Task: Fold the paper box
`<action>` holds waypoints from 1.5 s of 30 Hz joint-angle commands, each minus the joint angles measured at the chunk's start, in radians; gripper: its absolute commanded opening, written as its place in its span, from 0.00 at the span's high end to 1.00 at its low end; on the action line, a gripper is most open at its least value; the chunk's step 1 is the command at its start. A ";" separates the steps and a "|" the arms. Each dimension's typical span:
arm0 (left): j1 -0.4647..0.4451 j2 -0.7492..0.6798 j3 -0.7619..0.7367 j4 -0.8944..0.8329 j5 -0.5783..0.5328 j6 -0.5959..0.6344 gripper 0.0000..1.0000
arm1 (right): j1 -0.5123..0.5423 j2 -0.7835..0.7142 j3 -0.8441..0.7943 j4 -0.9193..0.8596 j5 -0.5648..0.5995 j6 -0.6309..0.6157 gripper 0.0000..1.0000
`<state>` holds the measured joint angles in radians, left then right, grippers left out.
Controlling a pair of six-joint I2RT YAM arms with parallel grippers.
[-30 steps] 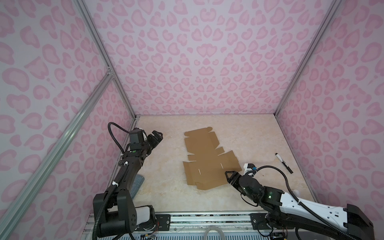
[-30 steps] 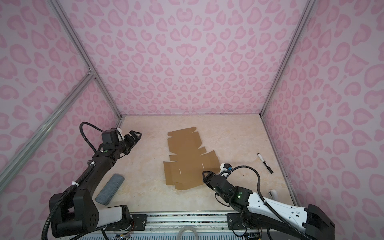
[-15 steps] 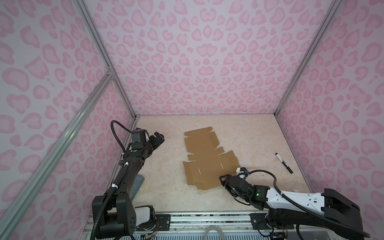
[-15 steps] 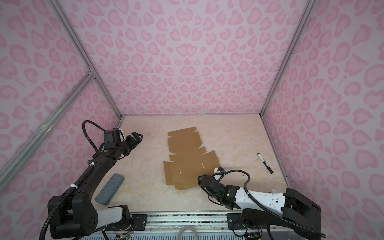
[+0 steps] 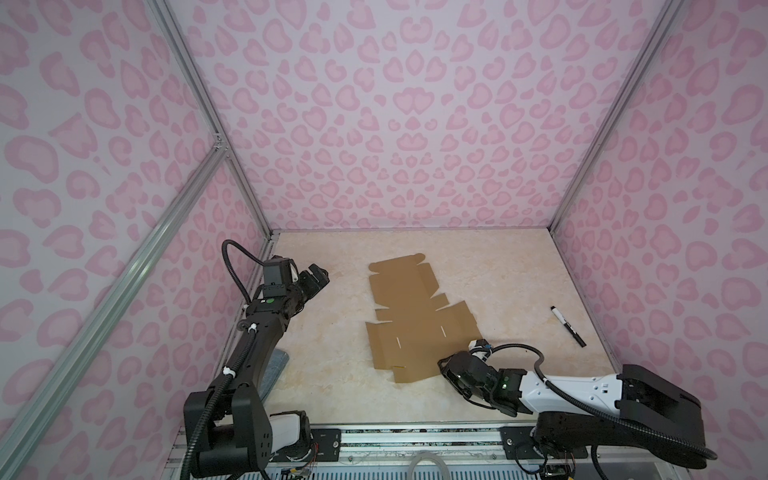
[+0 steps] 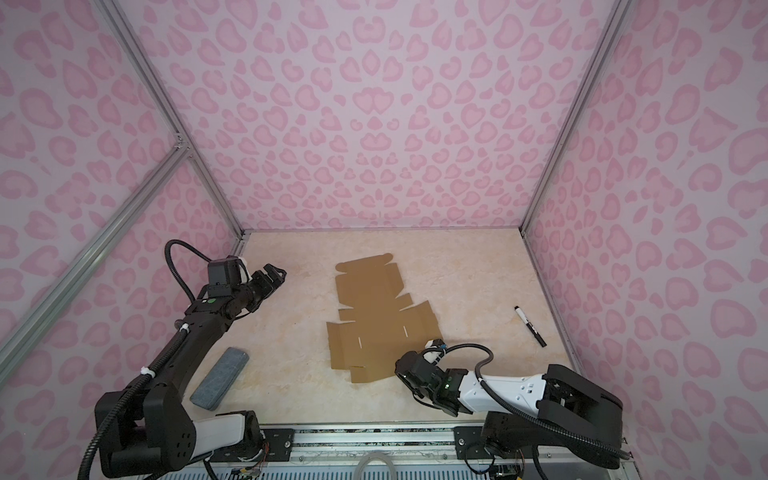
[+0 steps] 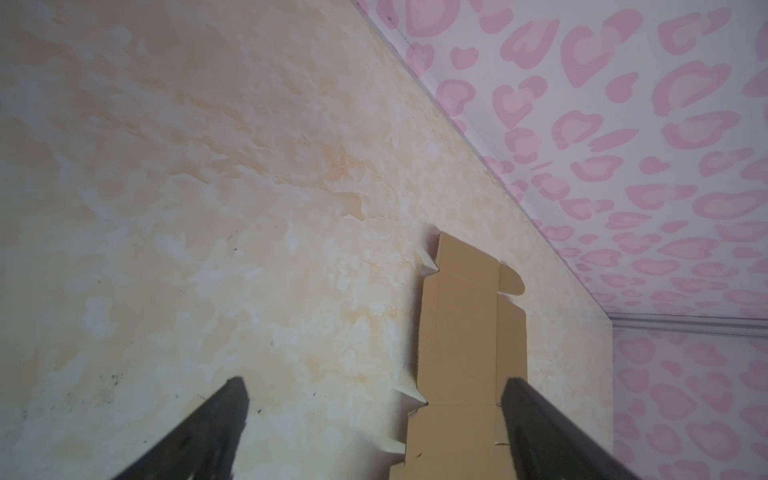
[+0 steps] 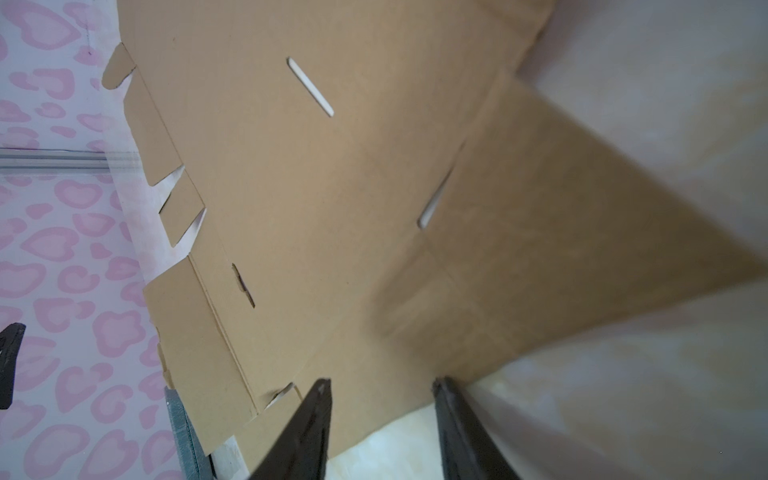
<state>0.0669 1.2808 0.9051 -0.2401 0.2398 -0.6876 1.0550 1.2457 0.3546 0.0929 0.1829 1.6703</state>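
Right gripper [image 8: 381,386]: narrow gap, fingers astride near right corner of die-cut cardboard sheet [image 5: 415,320], not clamped.
Sheet place: flat, unfolded, mid-table [image 5: 332,332].
Long axis: front to back, leaning slightly left.
Pointing: narrow rounded-tab end to back wall; wide slitted end nearest.
Left gripper [image 7: 375,382]: wide, empty, well left.
Beyond: black marker pen [image 5: 567,326] right; grey felt block [image 6: 219,378] left.

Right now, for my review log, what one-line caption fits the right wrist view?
Right gripper, jaws apart, at a corner flap of the unfolded paper box lying on the marbled table.
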 commanded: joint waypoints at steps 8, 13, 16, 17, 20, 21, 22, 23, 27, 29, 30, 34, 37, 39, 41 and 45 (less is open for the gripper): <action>-0.001 0.002 0.021 -0.010 0.001 0.007 0.02 | 0.024 -0.096 0.028 -0.119 0.071 0.006 0.57; 0.000 -0.004 0.021 -0.010 0.006 0.003 0.02 | 0.037 -0.162 0.012 -0.175 0.109 0.023 0.55; -0.001 -0.005 0.023 -0.011 0.007 0.002 0.02 | 0.039 -0.133 0.014 -0.156 0.086 0.026 0.55; -0.001 -0.006 0.023 -0.011 0.007 0.002 0.02 | 0.040 -0.119 0.015 -0.144 0.075 0.026 0.55; -0.001 -0.009 0.023 -0.016 0.003 0.006 0.02 | 0.040 -0.082 0.013 -0.117 0.048 0.036 0.54; 0.000 -0.011 0.022 -0.017 0.001 0.007 0.02 | 0.040 -0.070 0.009 -0.107 0.040 0.043 0.54; -0.001 -0.011 0.023 -0.017 0.000 0.007 0.02 | 0.040 -0.060 0.007 -0.097 0.034 0.049 0.54; -0.001 -0.011 0.023 -0.018 0.000 0.008 0.02 | 0.040 -0.051 0.005 -0.091 0.030 0.052 0.54; -0.001 -0.009 0.026 -0.019 -0.004 0.009 0.02 | 0.033 -0.025 0.013 -0.072 0.023 0.046 0.54; -0.001 -0.009 0.026 -0.022 -0.005 0.012 0.02 | 0.024 -0.010 0.011 -0.052 0.016 0.044 0.54; -0.001 -0.009 0.026 -0.022 -0.006 0.011 0.02 | 0.021 0.001 0.010 -0.037 0.012 0.043 0.54; -0.001 -0.011 0.024 -0.025 -0.013 0.014 0.02 | -0.005 0.043 -0.006 0.032 -0.011 0.038 0.58; -0.001 -0.009 0.026 -0.026 -0.013 0.016 0.02 | -0.017 0.062 0.010 0.039 -0.020 0.010 0.61; -0.001 -0.010 0.026 -0.028 -0.016 0.017 0.02 | -0.021 0.070 0.019 0.029 -0.018 -0.005 0.63; -0.001 -0.011 0.027 -0.028 -0.016 0.019 0.02 | -0.025 0.073 0.023 0.027 -0.008 -0.017 0.66; -0.001 -0.013 0.027 -0.028 -0.017 0.020 0.02 | -0.043 0.086 0.011 0.036 0.003 -0.040 0.74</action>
<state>0.0662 1.2785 0.9203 -0.2642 0.2352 -0.6804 1.0210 1.3224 0.3756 0.1375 0.1680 1.6604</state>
